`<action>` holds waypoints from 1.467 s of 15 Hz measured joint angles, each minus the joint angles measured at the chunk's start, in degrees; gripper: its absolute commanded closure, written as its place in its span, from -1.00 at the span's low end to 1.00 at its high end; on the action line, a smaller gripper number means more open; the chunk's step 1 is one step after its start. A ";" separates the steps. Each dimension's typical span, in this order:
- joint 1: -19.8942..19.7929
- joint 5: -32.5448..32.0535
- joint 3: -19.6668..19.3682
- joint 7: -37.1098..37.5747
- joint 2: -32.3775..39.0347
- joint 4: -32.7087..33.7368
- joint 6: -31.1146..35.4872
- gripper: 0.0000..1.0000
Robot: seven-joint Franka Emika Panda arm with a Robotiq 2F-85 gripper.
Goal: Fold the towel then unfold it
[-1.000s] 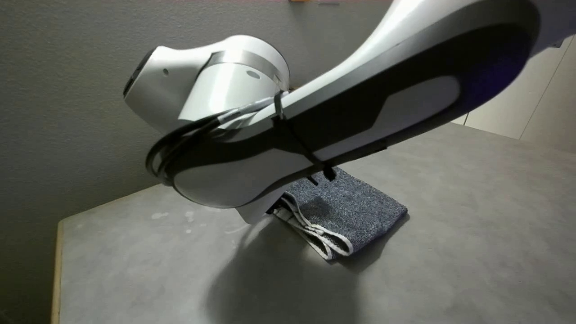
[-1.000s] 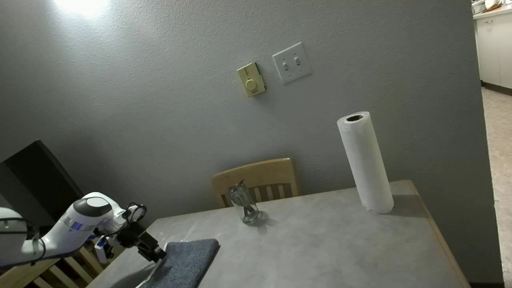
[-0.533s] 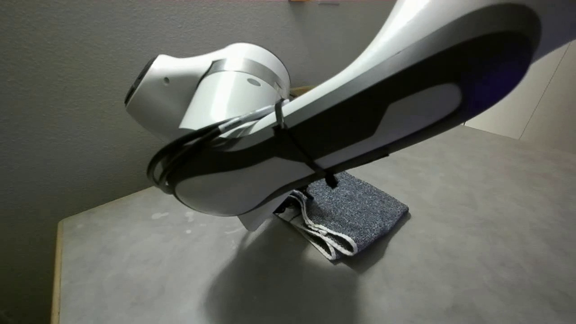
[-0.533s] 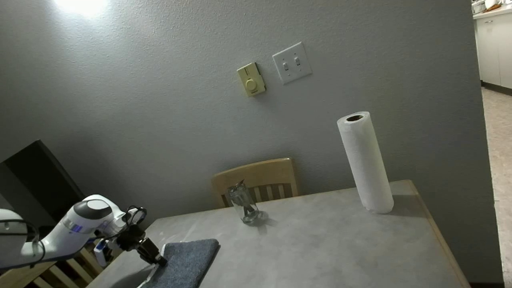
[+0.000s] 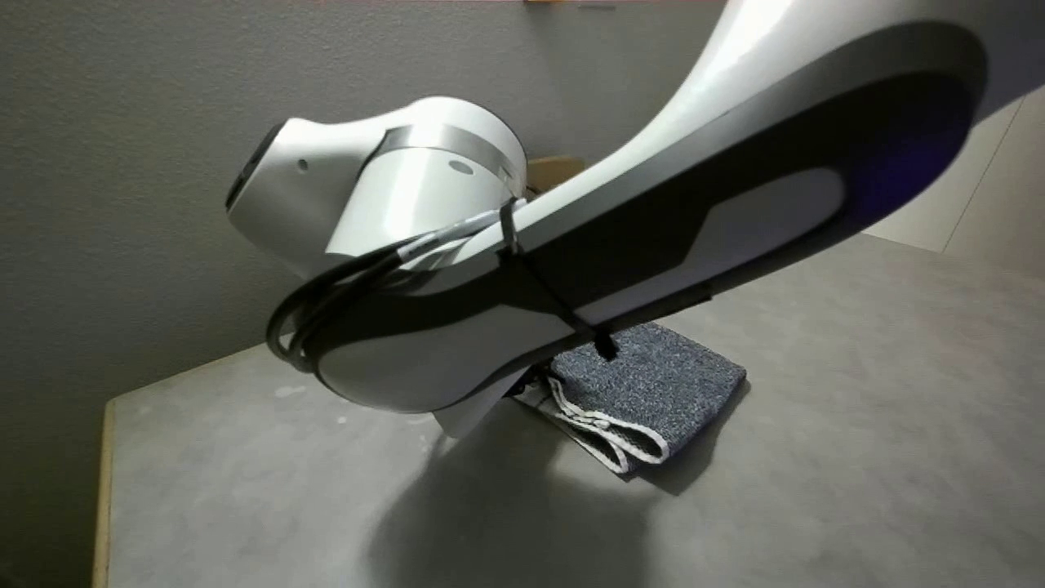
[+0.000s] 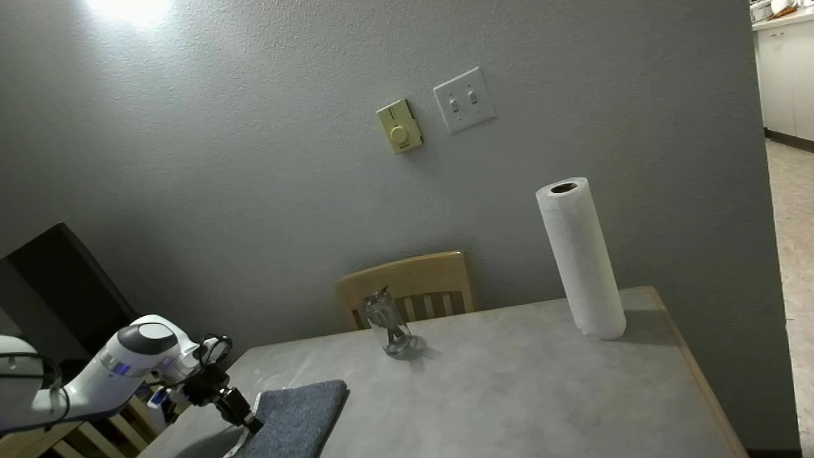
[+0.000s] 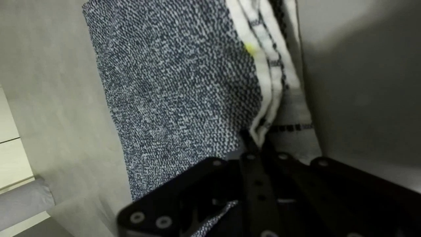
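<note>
My claw [image 7: 258, 142] is closed on the towel [image 7: 174, 82] — its two tips pinch a bit of the white edge between them. The towel lies on the counter [image 7: 75, 138], right under the claw, folded up in layers. Through the wrist view I see the big soft part spread out to the left of the claw, blue-grey with tiny light and dark specks and a bumpy weave. The white edge runs up ahead of the claw in wavy bands, with thin dark lines and little dark dashes on it. A small yellow spot sits on that edge, a bit ahead of the claw. To the right of the claw, a lower layer pokes out, pale with one dark dashed stripe. In an exterior view, the folds make two open loops at one end, rimmed in white.

Some of the dark marks on the white edge come in tiny blocks — I can't tell if they are letters. Well away from the claw, a yellow dial [image 6: 399, 130] on the wall [image 6: 267, 172] has small marks above and below its knob, too small for me to read.
</note>
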 measured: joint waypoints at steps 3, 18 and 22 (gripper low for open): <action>-0.14 0.00 0.21 -0.07 -0.16 -0.05 0.42 0.98; -3.71 0.01 2.83 -8.67 -10.13 -9.90 6.96 0.88; -5.95 0.00 4.25 -13.25 -14.61 -17.21 14.44 1.00</action>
